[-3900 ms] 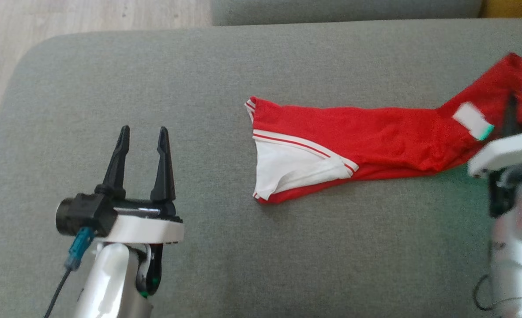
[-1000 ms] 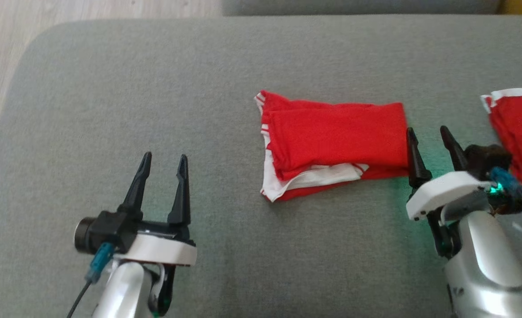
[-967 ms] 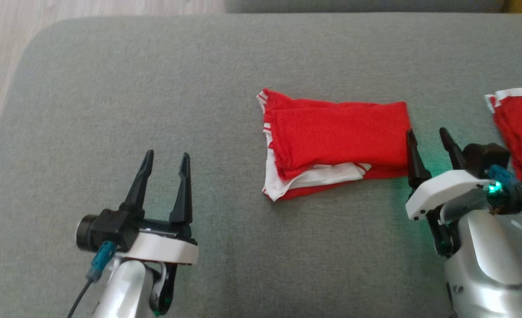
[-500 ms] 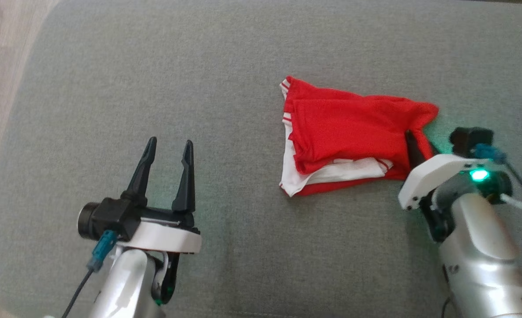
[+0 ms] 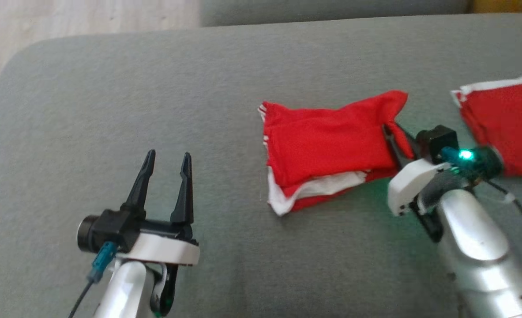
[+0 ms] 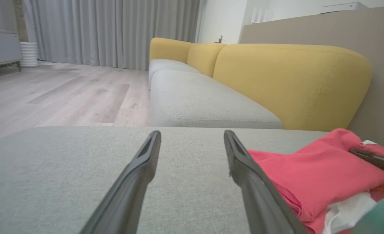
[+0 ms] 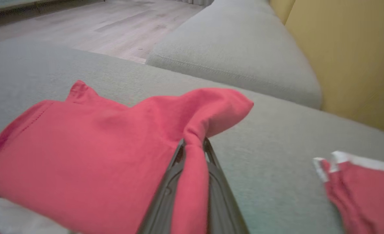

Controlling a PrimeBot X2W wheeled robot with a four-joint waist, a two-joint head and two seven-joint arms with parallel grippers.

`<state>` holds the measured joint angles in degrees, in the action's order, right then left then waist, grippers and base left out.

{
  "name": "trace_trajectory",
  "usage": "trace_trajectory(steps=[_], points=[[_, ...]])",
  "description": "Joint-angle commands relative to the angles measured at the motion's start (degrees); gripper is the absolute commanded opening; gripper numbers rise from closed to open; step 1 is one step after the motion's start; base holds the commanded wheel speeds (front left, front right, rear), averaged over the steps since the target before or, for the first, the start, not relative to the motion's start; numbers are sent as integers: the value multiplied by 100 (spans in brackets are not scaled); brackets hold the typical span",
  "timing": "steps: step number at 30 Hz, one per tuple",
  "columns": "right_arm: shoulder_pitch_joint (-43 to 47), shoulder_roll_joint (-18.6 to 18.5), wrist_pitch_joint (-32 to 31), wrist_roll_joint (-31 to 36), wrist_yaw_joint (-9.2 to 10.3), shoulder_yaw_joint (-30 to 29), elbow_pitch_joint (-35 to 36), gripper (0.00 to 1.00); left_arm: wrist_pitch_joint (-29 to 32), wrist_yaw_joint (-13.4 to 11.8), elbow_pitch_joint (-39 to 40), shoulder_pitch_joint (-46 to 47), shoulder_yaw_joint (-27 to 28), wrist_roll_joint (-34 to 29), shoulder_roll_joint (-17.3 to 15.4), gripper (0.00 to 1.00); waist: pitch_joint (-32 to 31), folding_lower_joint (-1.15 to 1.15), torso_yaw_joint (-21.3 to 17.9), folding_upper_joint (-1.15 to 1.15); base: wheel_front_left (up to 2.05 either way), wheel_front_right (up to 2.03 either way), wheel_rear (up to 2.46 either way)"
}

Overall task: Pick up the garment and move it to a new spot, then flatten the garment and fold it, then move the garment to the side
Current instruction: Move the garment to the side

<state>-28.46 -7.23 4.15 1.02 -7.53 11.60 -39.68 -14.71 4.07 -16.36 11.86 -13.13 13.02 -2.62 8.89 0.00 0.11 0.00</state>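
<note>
The garment (image 5: 327,141), red with white trim, lies folded in the middle of the grey cushion (image 5: 155,88). It also appears in the left wrist view (image 6: 308,172) and in the right wrist view (image 7: 97,152). My right gripper (image 5: 389,130) is shut on the garment's right edge, and the cloth there is pinched and pulled up into a peak between the fingers (image 7: 193,143). My left gripper (image 5: 168,157) stands open over bare cushion at the lower left, well apart from the garment, with nothing between its fingers (image 6: 192,133).
A second red garment with a white band (image 5: 499,119) lies at the cushion's right, close behind my right wrist (image 7: 357,182). Another grey seat (image 6: 204,104) and a yellow backrest (image 6: 292,81) lie beyond. Wooden floor (image 5: 66,17) borders the cushion's far left.
My right gripper has gone from open beside the garment's right edge to shut on it, bunching that edge upward. The head camera has shifted. The left arm has moved a little.
</note>
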Motion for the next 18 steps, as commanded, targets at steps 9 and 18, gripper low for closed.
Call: trace_trajectory(steps=[9,18], points=[[-502,-1892,-428,-63,4,553,848,0,-29,64,241,307,154,-189,-26,100,412,0,-714,0,0,0,0],[-899,-3166,-562,-202,4,-215,458,0,-29,170,275,673,174,-117,-26,100,973,0,-675,0,0,0,0]])
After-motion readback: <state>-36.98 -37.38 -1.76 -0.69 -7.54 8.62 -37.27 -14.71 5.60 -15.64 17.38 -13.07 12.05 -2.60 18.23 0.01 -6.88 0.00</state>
